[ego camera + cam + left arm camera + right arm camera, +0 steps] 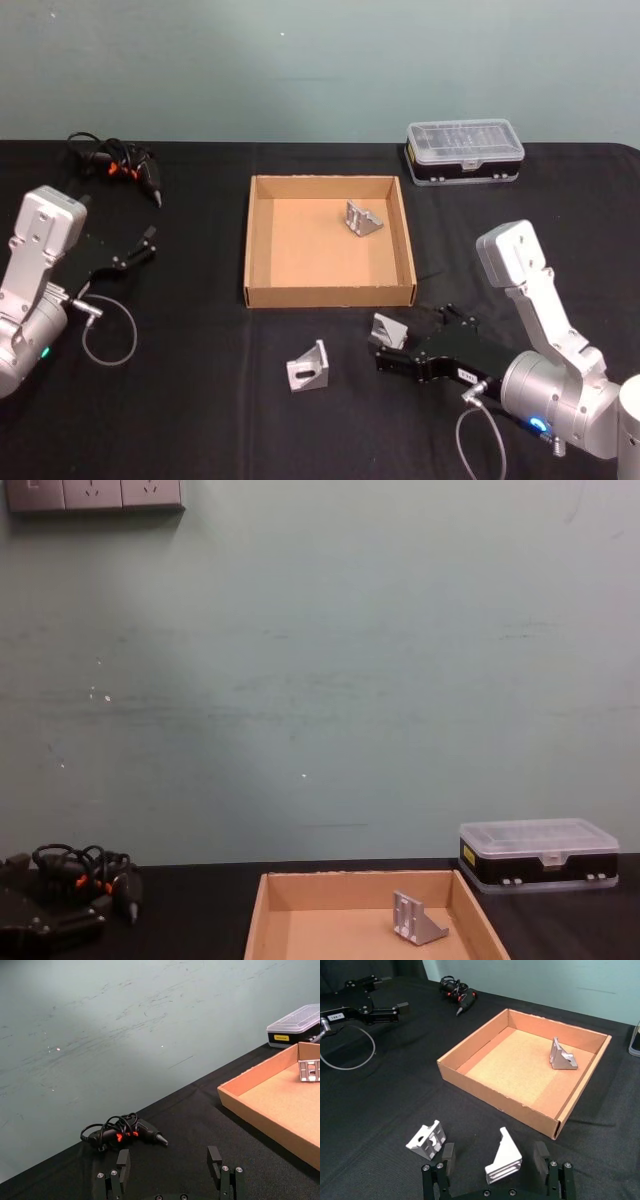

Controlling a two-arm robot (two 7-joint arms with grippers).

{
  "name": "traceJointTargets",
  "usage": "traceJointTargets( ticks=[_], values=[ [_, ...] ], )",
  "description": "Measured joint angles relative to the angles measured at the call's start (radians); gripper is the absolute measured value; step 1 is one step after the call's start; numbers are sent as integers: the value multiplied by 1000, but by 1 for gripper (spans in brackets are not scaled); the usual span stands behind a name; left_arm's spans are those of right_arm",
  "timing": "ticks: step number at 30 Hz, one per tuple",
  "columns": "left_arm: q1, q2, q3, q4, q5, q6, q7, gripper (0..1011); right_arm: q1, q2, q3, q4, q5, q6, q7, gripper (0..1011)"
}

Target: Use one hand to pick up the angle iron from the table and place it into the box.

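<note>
Head view: find right gripper low at near right of desk, at the angle iron, just near of box; left gripper parked far left.
Right wrist view: see jaws wide open astride angle iron, gaps both sides, nothing gripped. Judge grasp step: close, then lift over near wall.
Left wrist view: left gripper spread, empty.
Chest view: ample bare box floor beside bracket already inside.

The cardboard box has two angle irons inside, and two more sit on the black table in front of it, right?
Not quite. The cardboard box holds one angle iron, as the head view shows. Two more do sit on the table in front: a loose one and one between the right gripper's open fingers.
</note>
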Motion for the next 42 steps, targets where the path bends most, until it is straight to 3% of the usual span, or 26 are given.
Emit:
traceJointTargets(
  ticks=[17,42],
  values=[
    [0,0,0,0,0,0,0,1011,9,-13,-19,19,7,49,-16,1003],
    [0,0,0,0,0,0,0,1011,39,-34,-27,84,-13,40,-20,1003]
  ],
)
